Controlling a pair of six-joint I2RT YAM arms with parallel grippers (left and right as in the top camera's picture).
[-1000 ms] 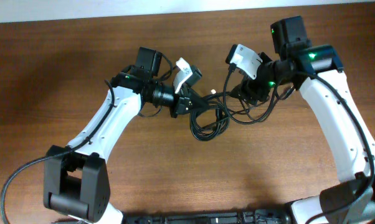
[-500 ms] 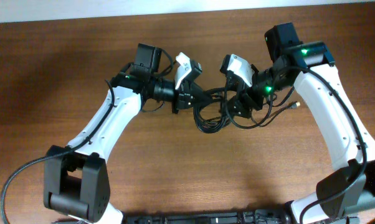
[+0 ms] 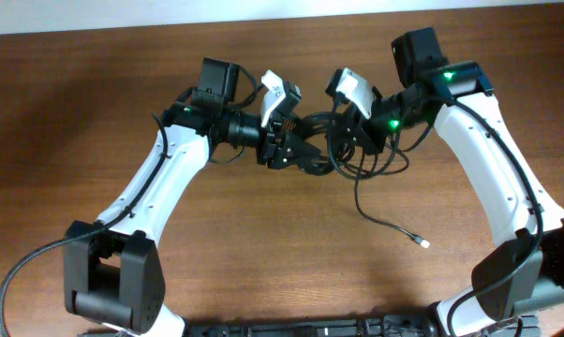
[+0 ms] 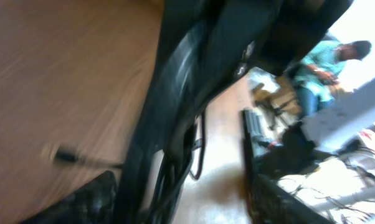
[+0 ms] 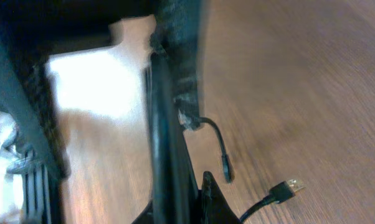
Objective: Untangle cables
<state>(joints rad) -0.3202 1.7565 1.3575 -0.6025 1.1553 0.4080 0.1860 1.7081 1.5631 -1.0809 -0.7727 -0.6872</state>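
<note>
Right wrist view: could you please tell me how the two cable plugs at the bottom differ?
The dark plug is all black, while the metal-tipped plug has a shiny end. The dark plug's cord curves in from above; the metal-tipped plug's cord runs off the bottom edge. Both end thin black cords.

table (image 3: 263, 262): matt wood | cables (image 3: 333, 167): matt black plastic | arms (image 3: 160, 187): glossy white

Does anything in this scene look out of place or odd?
The cables sit bunched in one knot, but one loose cable end dangles alone above the table, far from the rest. Nothing looks damaged.
</note>
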